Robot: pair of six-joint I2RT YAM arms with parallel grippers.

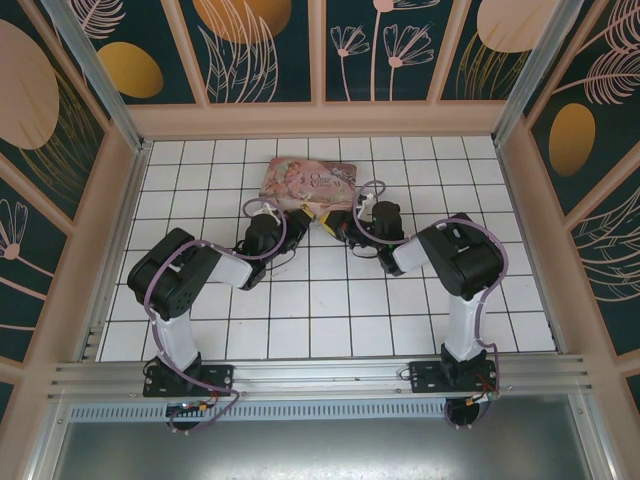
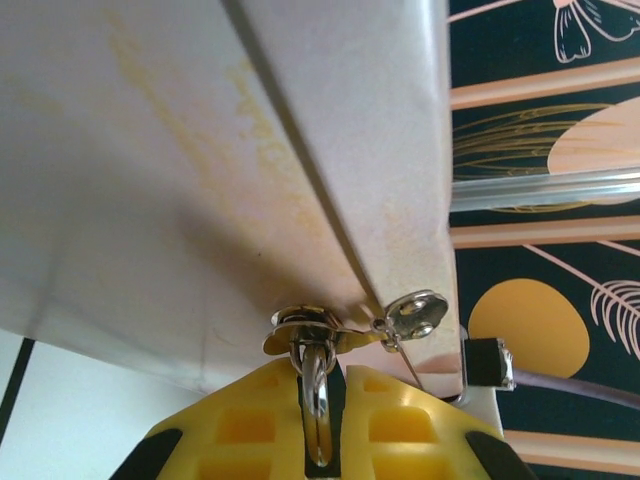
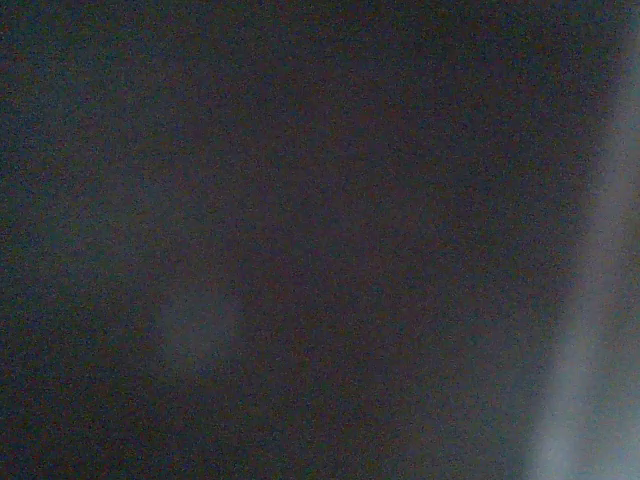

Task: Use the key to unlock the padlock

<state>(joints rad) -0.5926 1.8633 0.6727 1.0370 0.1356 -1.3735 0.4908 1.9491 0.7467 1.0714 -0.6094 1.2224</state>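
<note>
In the left wrist view my left gripper (image 2: 322,372) is shut, its yellow fingers (image 2: 250,420) pinching a thin silvery loop that looks like the padlock's (image 2: 318,395) shackle. The loop hangs through the metal hasp (image 2: 310,325) on the front of the pink tin box (image 2: 200,150). The padlock's body is hidden between the fingers. From above, the left gripper (image 1: 300,213) and my right gripper (image 1: 328,224) meet at the near edge of the box (image 1: 305,180). The right wrist view is dark and blurred. The key is hidden.
A round silvery disc (image 2: 418,313) with a thin wire sits beside the hasp. The box lies near the back of the white tiled floor (image 1: 330,320), which has free room in front. Patterned walls (image 1: 90,230) close in the sides and back.
</note>
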